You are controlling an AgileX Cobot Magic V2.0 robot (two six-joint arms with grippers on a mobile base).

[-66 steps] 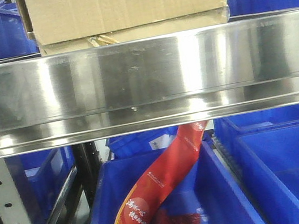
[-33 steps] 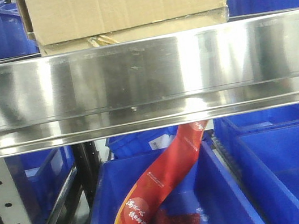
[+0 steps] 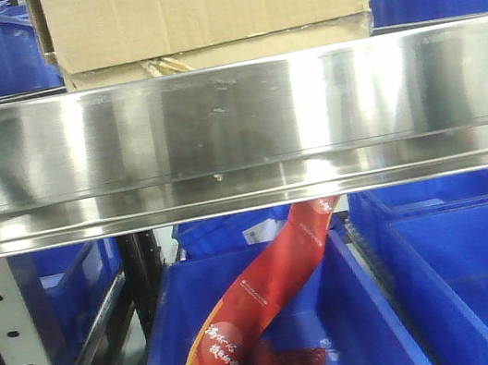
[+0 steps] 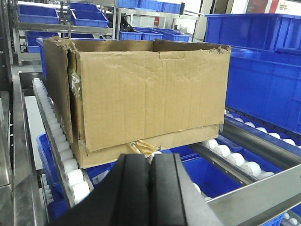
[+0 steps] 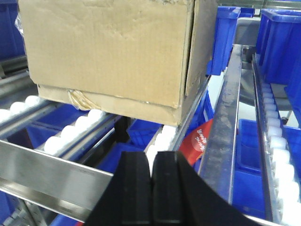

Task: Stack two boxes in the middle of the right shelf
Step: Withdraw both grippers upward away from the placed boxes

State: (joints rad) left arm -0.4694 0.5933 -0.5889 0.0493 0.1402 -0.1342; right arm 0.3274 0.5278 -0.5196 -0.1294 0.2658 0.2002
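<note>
Resting on white roller tracks of the steel shelf, the two cardboard boxes sit one inside or atop the other: the upper box nests over the lower box, whose edge shows as a band beneath it. A crumpled yellowish tape scrap pokes out at that seam. The left gripper is clenched on nothing, its black fingers pressed flat together, and the stack stands just ahead of and above it, apart from the fingertips. The right gripper is likewise closed and empty, with the stack ahead and to its left. Blue bins lie ahead and to the right of the right gripper. Below the shelf's front lip, a red packet leans in a blue bin.
</note>
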